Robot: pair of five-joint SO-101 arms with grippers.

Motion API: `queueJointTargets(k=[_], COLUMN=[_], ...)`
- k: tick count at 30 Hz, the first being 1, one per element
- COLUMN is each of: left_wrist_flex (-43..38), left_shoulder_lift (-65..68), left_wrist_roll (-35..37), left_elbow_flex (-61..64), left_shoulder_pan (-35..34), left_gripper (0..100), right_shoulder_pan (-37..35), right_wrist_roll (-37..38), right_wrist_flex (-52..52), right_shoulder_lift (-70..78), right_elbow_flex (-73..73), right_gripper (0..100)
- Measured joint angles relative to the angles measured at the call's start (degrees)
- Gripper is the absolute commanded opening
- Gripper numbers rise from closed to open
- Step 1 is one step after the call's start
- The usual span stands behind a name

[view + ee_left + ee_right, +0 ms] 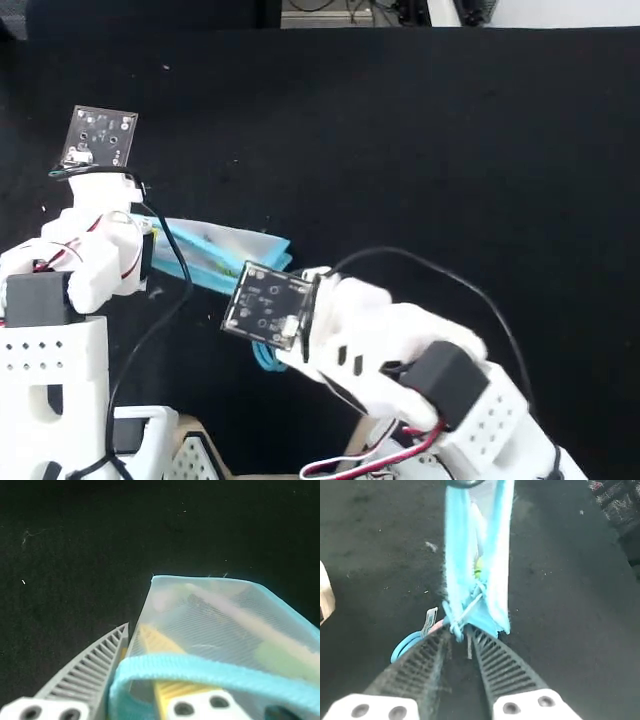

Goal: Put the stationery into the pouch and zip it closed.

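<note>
Black table (450,150): one pouch (215,250), pinched by left end effector (142,670) and right end effector (463,632).

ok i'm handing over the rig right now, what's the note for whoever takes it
Left gripper: shut on one end of the pouch.
Right gripper: shut on the opposite end, at the zip.
Stationery: inside the pouch, showing through the mesh.
Done: loading, as far as can be seen.
Left: the mouth looks open near the right gripper, so zip it closed.
</note>
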Motion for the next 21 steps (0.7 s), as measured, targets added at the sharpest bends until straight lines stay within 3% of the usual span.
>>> queueJointTargets(k=[11, 21], left_wrist_flex=[0.00, 0.00], left_shoulder_lift=[0.00, 0.00], left_wrist_roll=[0.18, 0.18], left_elbow_flex=[0.00, 0.00], left_shoulder_pan=[-0.18, -0.18], left_gripper=[3, 3], right_shoulder_pan=[4.92, 5.27], right_wrist_roll=[0.00, -0.44], right_wrist_flex=[0.44, -11.69], right_shoulder_lift=[-0.53, -0.62], right_elbow_flex=[-6.51, -3.34], right_gripper=[1.0, 1.1])
